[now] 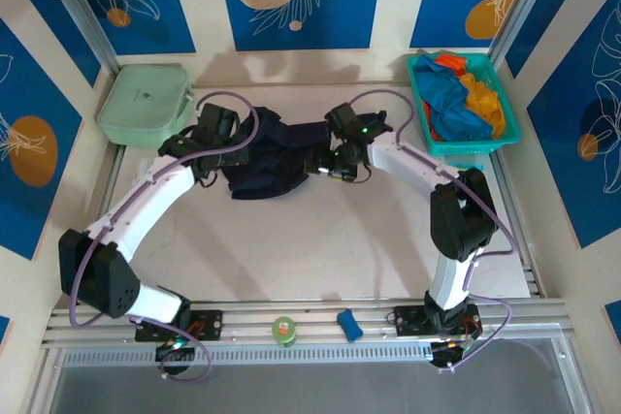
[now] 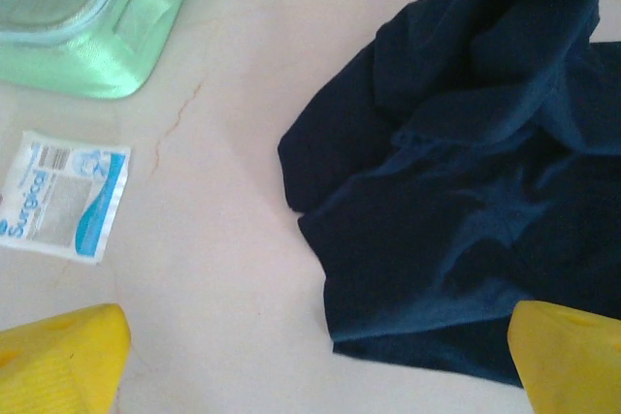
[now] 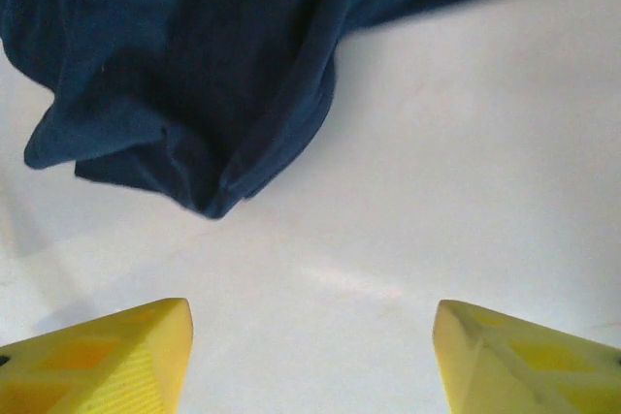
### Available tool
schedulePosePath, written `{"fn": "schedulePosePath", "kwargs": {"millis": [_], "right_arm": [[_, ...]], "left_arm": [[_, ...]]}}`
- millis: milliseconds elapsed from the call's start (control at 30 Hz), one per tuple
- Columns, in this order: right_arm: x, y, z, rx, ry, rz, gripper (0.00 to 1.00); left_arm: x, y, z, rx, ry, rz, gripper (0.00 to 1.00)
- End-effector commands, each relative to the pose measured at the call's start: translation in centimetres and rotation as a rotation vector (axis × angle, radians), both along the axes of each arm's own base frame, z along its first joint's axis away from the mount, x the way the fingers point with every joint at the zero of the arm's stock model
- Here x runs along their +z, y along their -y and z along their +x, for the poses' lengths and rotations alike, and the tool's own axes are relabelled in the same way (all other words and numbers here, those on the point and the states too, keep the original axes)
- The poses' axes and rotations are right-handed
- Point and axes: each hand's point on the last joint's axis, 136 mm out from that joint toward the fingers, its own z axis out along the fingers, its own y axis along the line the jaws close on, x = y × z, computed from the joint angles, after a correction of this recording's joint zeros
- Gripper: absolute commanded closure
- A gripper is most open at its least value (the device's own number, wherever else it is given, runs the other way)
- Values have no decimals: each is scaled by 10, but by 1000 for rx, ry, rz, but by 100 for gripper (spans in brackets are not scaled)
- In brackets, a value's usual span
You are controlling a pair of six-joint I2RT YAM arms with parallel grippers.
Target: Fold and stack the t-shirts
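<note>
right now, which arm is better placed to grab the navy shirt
Probably left: the left gripper, open, straddles the hem of the navy shirt, while the right gripper, also open, has only bare table between its jaws.

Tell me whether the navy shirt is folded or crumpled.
Crumpled: the navy shirt lies in a bunched heap on the table, with uneven creases and loose edges.

Blue wall panels [image 1: 340, 7] with white leaf and orange disc motifs, separated by cream stripes, span 9 to 3 o'clock; pale tabletop [image 1: 320, 259] centre; aluminium rails [image 1: 243, 309] at 6 o'clock.
</note>
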Motion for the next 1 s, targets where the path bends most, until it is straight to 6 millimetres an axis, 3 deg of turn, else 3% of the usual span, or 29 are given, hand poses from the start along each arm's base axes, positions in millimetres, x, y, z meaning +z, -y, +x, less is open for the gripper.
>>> {"fn": "schedulePosePath", "kwargs": {"millis": [0, 267, 467, 700, 833, 967], "right_arm": [[4, -40, -1, -124, -69, 184, 32], [-32, -72, 4, -218, -109, 184, 30], [-65, -73, 11, -271, -145, 126, 35], [-77, -71, 32, -292, -93, 68, 40], [-82, -72, 39, -297, -94, 65, 56], [-82, -67, 39, -300, -87, 55, 91]], "left_arm": [[2, -5, -15, 27, -9, -49, 0], [0, -10, -32, 26, -3, -75, 1], [0, -10, -36, 19, -5, -82, 0], [-3, -7, -36, 13, -8, -97, 0], [-4, -5, -35, 12, -10, -103, 0], [-5, -6, -37, 15, -16, -102, 0]]}}
